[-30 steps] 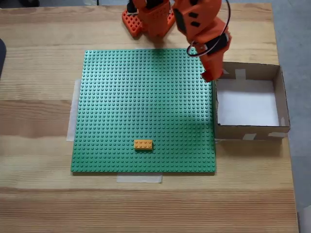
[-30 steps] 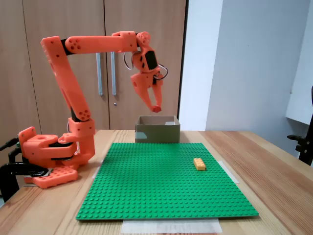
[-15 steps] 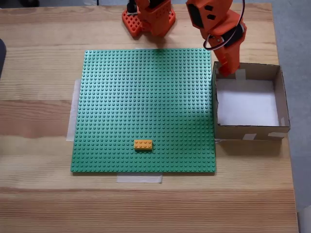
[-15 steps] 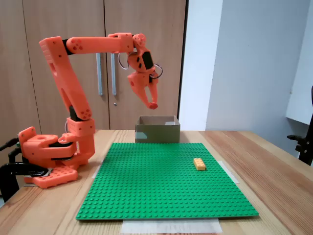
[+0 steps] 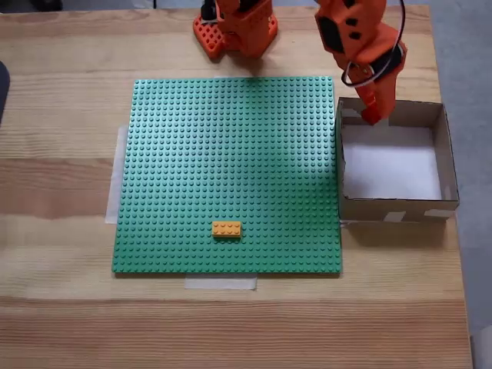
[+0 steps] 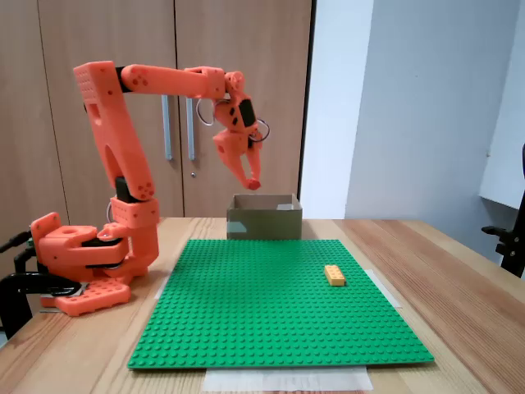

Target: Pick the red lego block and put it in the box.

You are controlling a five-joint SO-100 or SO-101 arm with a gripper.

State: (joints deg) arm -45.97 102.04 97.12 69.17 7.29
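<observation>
While raised, gripper (image 6: 253, 184) hangs over box (image 5: 448, 157).

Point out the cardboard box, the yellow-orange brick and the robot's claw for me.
Square shallow brown cardboard box (image 5: 447, 154): top-down fixed view, right wall.
Small yellow-orange studded plastic brick (image 5: 226, 228): top-down fixed view, its studded top.
Orange claw (image 6: 255, 185): side fixed view, at the fingertips above the box.

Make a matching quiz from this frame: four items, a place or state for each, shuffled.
Items:
1. gripper
2. yellow-orange brick
3. cardboard box
4. green baseplate

Places:
A. taped to the table
B. raised over the box's far edge
C. on the baseplate, near its front edge
D. right of the baseplate in the top-down fixed view

Pairs: 1-B, 2-C, 3-D, 4-A
</observation>
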